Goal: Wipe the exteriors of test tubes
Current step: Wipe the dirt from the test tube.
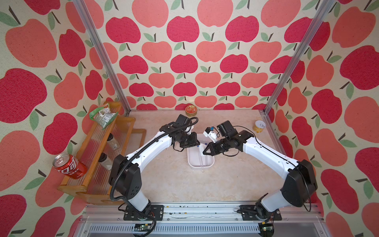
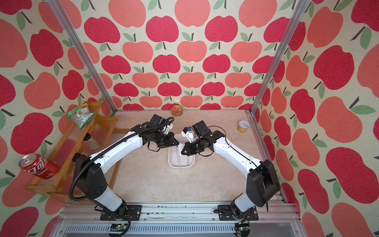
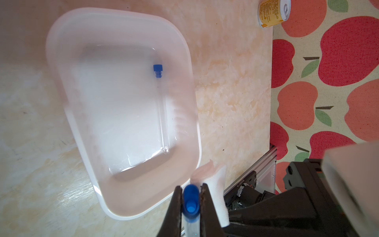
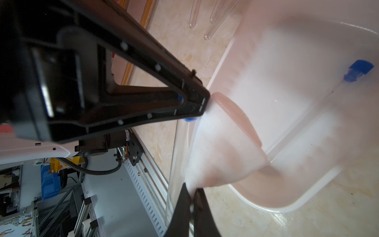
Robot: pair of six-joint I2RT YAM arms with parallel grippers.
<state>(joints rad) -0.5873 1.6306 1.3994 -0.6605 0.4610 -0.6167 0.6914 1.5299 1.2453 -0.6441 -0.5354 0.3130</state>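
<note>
The left gripper (image 3: 191, 187) is clamped on a tube (image 3: 191, 205) at its blue cap, above the near rim of the tray (image 3: 127, 207). The right gripper (image 4: 191, 191) is closed on a folded cloth (image 4: 223, 147) that seems to touch the tube's side. The tube's long axis runs from the cap toward the robot's base, rounded end nearest. It looks light, smooth, slippery and breakable, so the cap seems the safest hold. A second tube (image 3: 162, 106) lies flat in the tray.

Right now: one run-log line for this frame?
left gripper: shut on held tube at cap | right gripper: shut on cloth, beside held tube | tray: one loose tube inside
</note>
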